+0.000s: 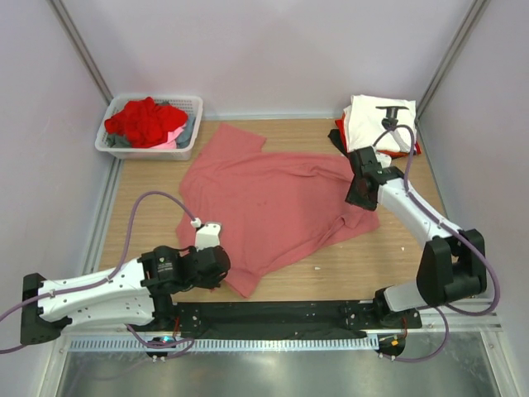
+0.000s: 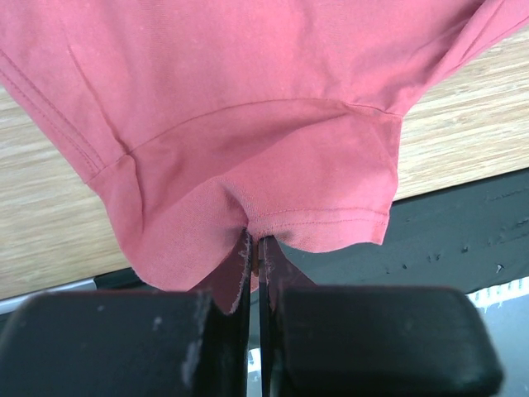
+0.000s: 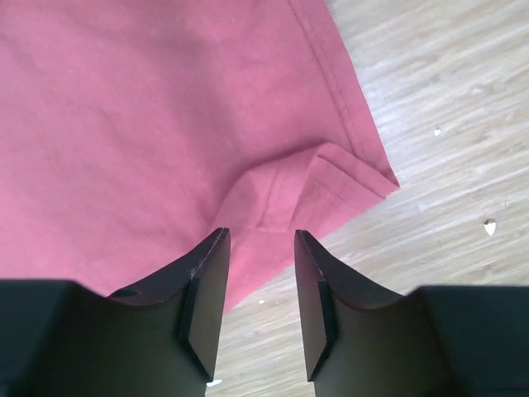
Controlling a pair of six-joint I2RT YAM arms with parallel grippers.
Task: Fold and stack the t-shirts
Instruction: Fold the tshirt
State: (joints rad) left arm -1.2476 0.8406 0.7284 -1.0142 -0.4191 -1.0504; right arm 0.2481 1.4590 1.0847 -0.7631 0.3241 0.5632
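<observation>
A large salmon-pink t-shirt [image 1: 273,203] lies spread on the wooden table. My left gripper [image 1: 225,266] is shut on the hem of its near sleeve [image 2: 322,219], at the shirt's near-left corner. My right gripper [image 1: 357,192] is open and hovers just above the shirt's right edge, where a small folded corner [image 3: 331,186] lies beyond the fingertips [image 3: 211,248]. A stack of folded tees, white with black print on top [image 1: 380,124] over red and black, sits at the back right. Red and grey tees [image 1: 145,122] fill the basket.
A white plastic basket [image 1: 195,106] stands at the back left corner. A black strip [image 2: 463,231] runs along the table's near edge under my left gripper. Grey walls enclose the table on three sides.
</observation>
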